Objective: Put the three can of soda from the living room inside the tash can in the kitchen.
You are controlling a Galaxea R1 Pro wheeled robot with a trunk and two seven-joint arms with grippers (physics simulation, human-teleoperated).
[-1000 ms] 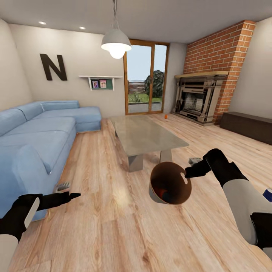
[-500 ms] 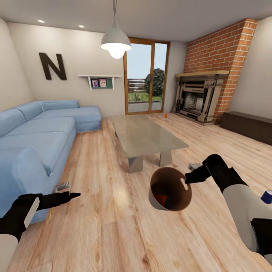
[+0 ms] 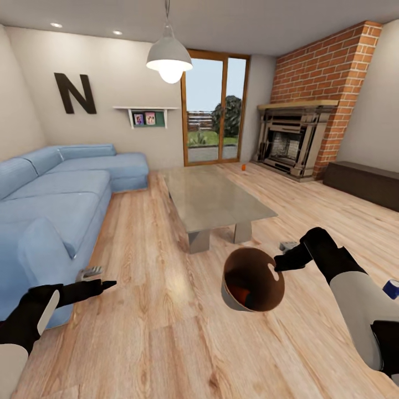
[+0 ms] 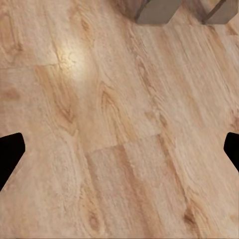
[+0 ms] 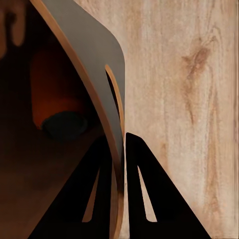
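My right gripper (image 3: 275,265) is shut on the rim of the tash can (image 3: 260,280), holding it tilted above the wood floor with its brown inside facing me. One orange-red can of soda (image 3: 239,292) lies inside the bin. In the right wrist view the fingers (image 5: 102,164) pinch the bin's wall (image 5: 94,64), and the orange-red can (image 5: 52,92) lies in the bin's depth. A dark blue can (image 3: 392,288) stands at the right edge, beside my right forearm. Another orange-red can (image 3: 243,165) stands far off by the glass door. My left gripper (image 3: 105,285) hangs open and empty over bare floor (image 4: 119,149).
The low grey table (image 3: 213,197) stands straight ahead, the blue corner sofa (image 3: 50,205) along the left. A brick fireplace (image 3: 291,144) and a dark low bench (image 3: 363,183) are at the right. The two small grey things are parts of my grippers.
The whole view has shifted a little, so the camera moved. My right gripper still holds the bin, now slightly further right and lower in the view. The blue can shows more at the right edge.
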